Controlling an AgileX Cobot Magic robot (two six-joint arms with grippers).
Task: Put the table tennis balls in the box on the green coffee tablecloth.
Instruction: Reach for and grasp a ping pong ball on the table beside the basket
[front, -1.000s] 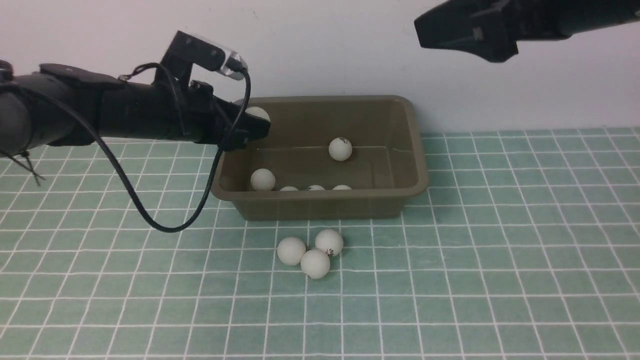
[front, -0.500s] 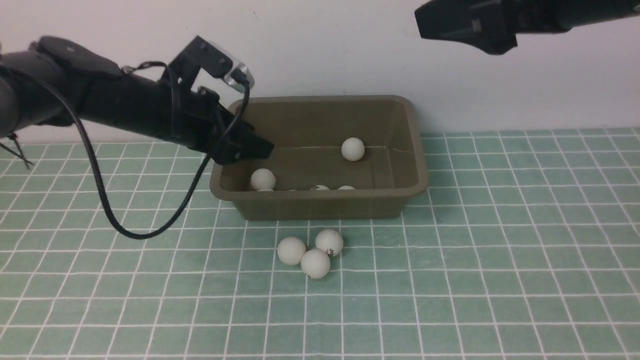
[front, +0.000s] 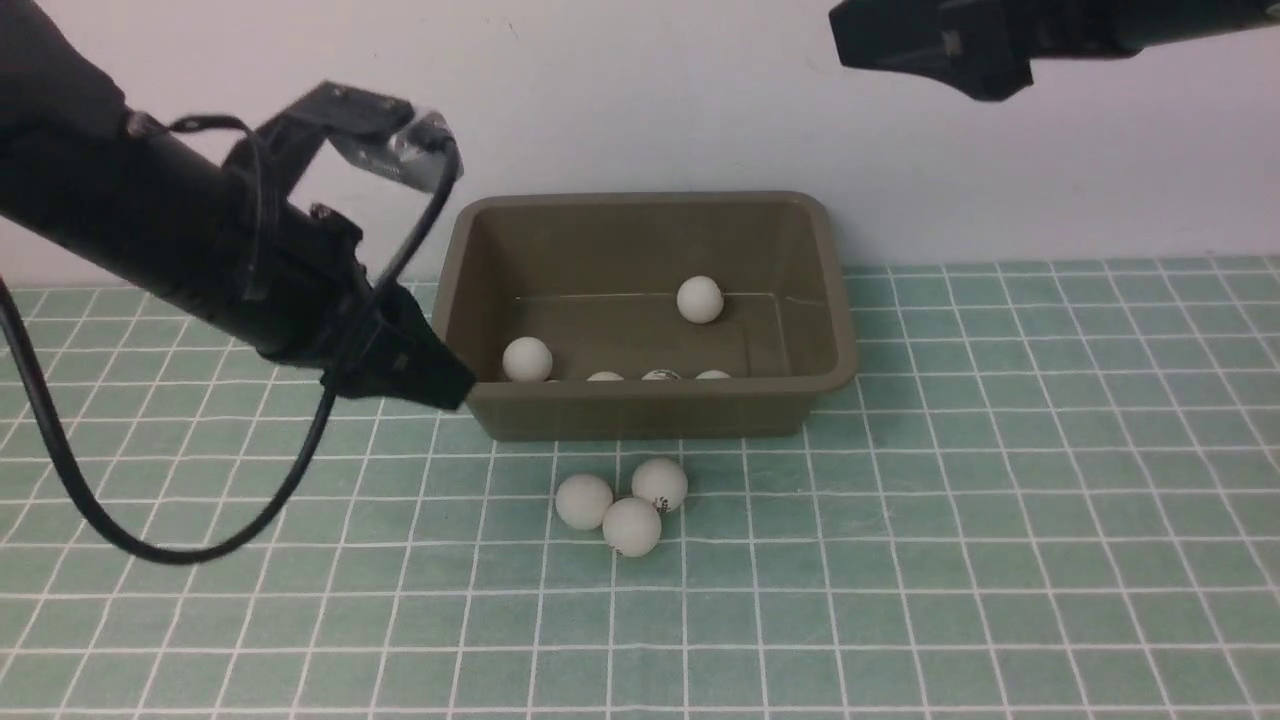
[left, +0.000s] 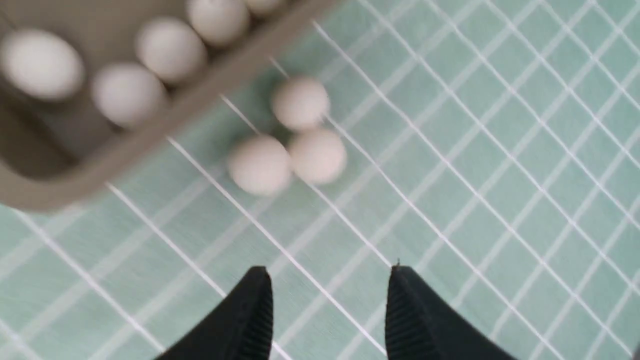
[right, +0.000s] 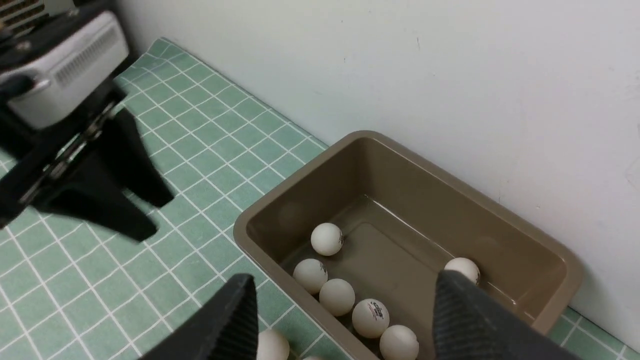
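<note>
From the front, the left gripper has swung out of the box to beside its near left corner, well above the green coffee tablecloth. A second ago it held a ball above the box's left rim, and that ball has since dropped in. Five table tennis balls show inside from here (the near wall may hide another), while three loose balls lie touching one another on the cloth just in front of the box. The right gripper hangs high at the upper right, well apart from everything. The left wrist view shows that arm's jaws apart with nothing between them, pointed toward the three loose balls; the picture is blurred. The right wrist view looks down past its own parted, empty fingers onto six balls resting in the box. So one delivery looks finished, three balls remain outside, and the left arm appears to be lining up the next pick.
</note>
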